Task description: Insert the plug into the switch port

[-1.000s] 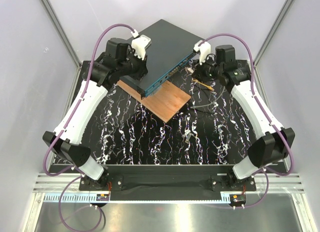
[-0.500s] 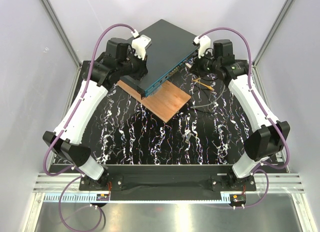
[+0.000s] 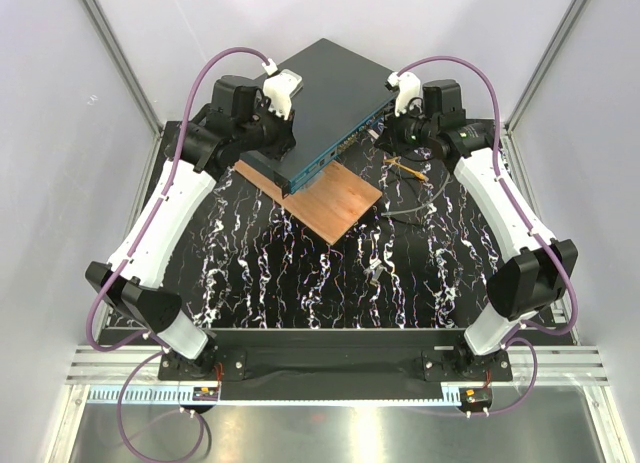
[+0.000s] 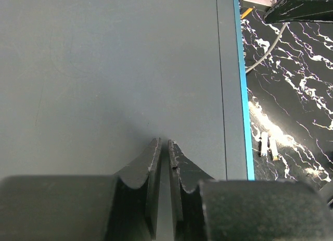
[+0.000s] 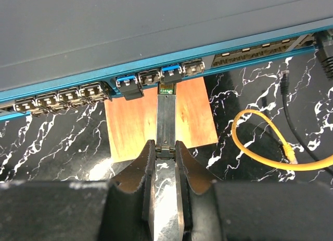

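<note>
The switch (image 3: pixel 330 88) is a flat dark grey-teal box with a teal front face (image 5: pixel 62 91) carrying a row of sockets. My right gripper (image 5: pixel 166 147) is shut on the rear end of the plug (image 5: pixel 166 118), a slim metallic grey piece. Its front tip sits at the mouth of a socket under a blue tab (image 5: pixel 170 70). From above, the right gripper (image 3: pixel 386 133) is at the switch's front right end. My left gripper (image 4: pixel 161 142) rests on the switch top (image 4: pixel 104 69), jaws almost touching, nothing between them.
A brown wooden board (image 3: pixel 332 203) lies under the switch's front edge, on the black marbled mat (image 3: pixel 300 283). A yellow cable loop (image 5: pixel 260 157) and a dark cable (image 5: pixel 291 116) lie right of the plug. Small loose connectors (image 3: pixel 378 273) rest mid-mat.
The right arm has moved slightly left toward the switch front, bringing the plug's tip to the socket row. The left arm has stayed put.
</note>
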### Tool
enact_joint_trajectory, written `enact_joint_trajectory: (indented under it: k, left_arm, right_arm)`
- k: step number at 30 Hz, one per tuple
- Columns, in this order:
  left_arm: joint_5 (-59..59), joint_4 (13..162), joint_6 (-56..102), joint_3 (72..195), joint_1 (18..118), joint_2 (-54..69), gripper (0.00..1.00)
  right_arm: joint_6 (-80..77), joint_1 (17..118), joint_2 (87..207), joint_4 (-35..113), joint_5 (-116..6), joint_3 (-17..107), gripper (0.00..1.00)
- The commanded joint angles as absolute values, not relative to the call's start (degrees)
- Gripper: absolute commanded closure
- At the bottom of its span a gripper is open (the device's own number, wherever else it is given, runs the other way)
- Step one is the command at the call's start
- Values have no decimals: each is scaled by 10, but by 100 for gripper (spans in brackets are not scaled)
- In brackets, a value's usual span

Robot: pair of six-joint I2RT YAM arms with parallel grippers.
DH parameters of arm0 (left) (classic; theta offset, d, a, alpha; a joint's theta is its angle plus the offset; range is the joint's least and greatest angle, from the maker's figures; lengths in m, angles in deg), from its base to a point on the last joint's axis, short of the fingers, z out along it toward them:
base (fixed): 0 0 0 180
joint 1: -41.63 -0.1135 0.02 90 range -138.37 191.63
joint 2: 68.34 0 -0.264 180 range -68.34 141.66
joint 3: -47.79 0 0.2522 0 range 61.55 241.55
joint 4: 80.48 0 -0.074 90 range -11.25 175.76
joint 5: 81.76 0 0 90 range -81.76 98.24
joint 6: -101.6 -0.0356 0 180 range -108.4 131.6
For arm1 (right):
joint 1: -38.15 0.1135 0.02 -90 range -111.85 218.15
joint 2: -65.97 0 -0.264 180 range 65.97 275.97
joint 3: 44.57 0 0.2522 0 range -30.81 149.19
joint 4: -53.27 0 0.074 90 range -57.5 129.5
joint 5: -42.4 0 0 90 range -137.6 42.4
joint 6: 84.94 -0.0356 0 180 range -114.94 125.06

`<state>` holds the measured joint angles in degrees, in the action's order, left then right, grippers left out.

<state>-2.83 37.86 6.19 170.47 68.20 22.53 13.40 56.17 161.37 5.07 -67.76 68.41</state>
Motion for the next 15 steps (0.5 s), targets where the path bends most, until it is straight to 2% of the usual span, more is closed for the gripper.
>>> enact_joint_trajectory:
  k: [1, 15]
  left_arm:
    - [-23, 392, 67, 1719, 681, 222, 85]
    - [-28, 394, 72, 1720, 681, 225, 85]
  right_arm:
    - [116, 572, 1605, 65, -683, 697, 100]
    - [135, 586, 1595, 74, -689, 684, 100]
